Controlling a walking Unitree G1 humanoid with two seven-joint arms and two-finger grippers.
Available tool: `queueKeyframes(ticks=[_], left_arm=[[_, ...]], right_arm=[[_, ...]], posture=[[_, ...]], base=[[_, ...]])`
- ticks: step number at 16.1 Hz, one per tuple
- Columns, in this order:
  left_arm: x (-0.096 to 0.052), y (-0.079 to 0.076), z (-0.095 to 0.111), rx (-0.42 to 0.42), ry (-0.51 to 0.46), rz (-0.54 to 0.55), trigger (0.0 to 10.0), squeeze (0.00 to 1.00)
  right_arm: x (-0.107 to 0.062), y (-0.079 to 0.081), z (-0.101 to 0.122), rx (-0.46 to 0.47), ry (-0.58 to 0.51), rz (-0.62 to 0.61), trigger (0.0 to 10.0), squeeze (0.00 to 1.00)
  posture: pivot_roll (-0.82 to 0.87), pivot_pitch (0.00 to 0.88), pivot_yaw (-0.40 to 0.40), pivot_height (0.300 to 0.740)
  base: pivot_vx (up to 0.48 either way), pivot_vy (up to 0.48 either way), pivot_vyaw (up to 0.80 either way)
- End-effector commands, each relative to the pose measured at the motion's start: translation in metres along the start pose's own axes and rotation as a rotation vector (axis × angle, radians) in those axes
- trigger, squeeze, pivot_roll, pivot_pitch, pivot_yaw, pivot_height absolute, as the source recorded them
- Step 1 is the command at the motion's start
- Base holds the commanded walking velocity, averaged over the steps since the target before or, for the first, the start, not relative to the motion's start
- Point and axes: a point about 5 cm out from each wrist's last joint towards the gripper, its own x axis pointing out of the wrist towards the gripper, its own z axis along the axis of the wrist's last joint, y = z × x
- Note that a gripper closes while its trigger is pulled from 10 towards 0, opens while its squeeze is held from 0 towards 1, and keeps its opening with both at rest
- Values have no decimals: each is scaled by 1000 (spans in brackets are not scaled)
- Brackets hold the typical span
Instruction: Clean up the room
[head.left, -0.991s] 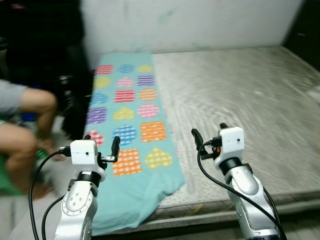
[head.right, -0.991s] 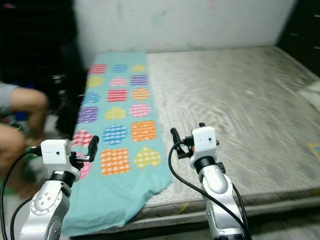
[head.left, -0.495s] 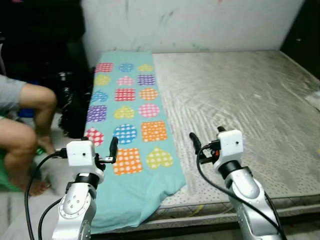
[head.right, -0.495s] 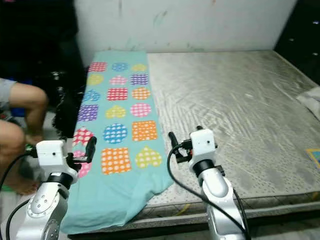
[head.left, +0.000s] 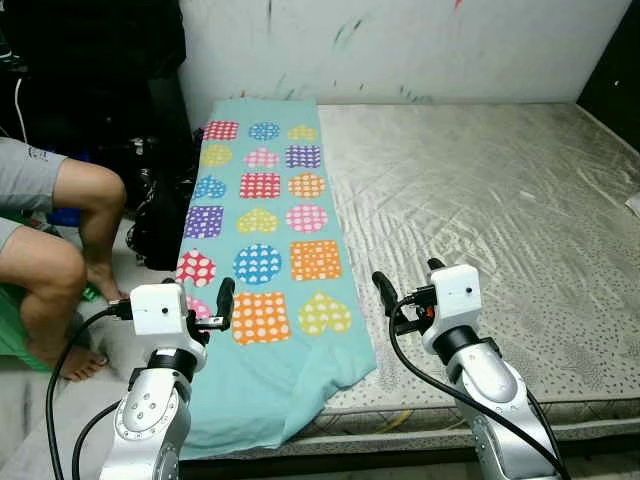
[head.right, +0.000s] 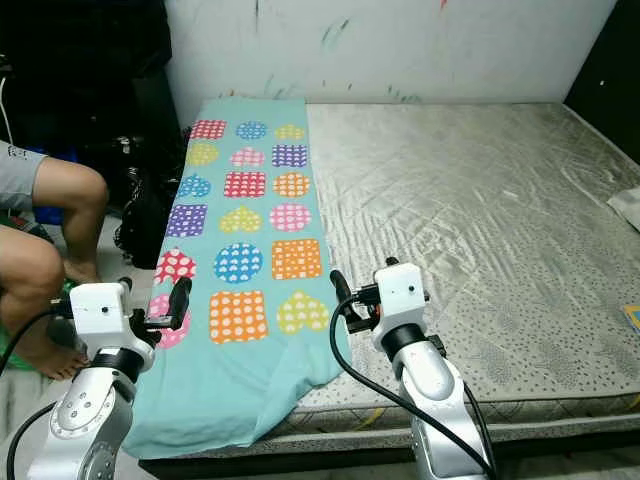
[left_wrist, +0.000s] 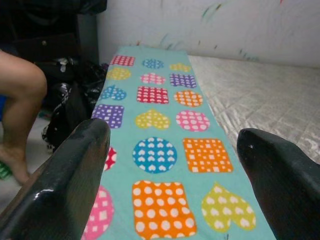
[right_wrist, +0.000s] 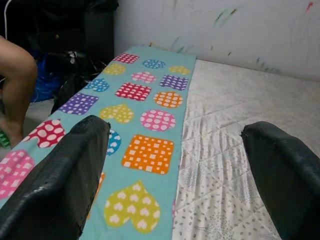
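Turquoise blanket (head.left: 262, 250) with coloured dots, hearts and squares runs as a long strip down the left side of the bare grey mattress (head.left: 480, 200), from the wall at top centre of the frame to the near edge at lower left. Its near end droops over the mattress edge toward the floor, so it looks laid out flat but not squared up, likely the thing to tidy.

Left pincer (head.left: 201, 301) sits at lower left, level with the blanket's near end, over its left margin. Fingers spread wide, nothing between them; the left wrist view looks straight down the strip through the gap.

Right pincer (head.left: 406, 288) is at lower centre-right, over bare mattress just right of the blanket's right edge. Also wide and empty.

Both arms are raised and pointed forward at about the same height, bracketing the near end. My read: a pre-grasp stance, one pincer per side, ready to take the hanging end for folding or pulling straight.

Person's bare legs (head.left: 60, 260) at far left, seated beside the bed, close to the left arm's sweep. Dark bags (head.left: 160, 205) sit on the floor between the legs and the bed.
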Motion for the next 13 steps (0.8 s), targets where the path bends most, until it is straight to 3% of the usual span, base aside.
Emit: queueKeyframes(ticks=[1,5,13], left_arm=[[-2,1,3,-5,-2,9,10000,0],[-2,1,3,-7,4,11,10000,0],[-1,1,4,-12,8,14,10000,0]], right_arm=[[-1,2,4,-6,-8,13,10000,0],[-1,3,3,-10,-5,18,10000,0],[1,6,4,-12,-9,32,10000,0]], posture=[[-156,65,-7,740],[-155,69,-6,731],[-155,68,-7,642]], base=[[0,0,0],[0,0,0],[0,0,0]])
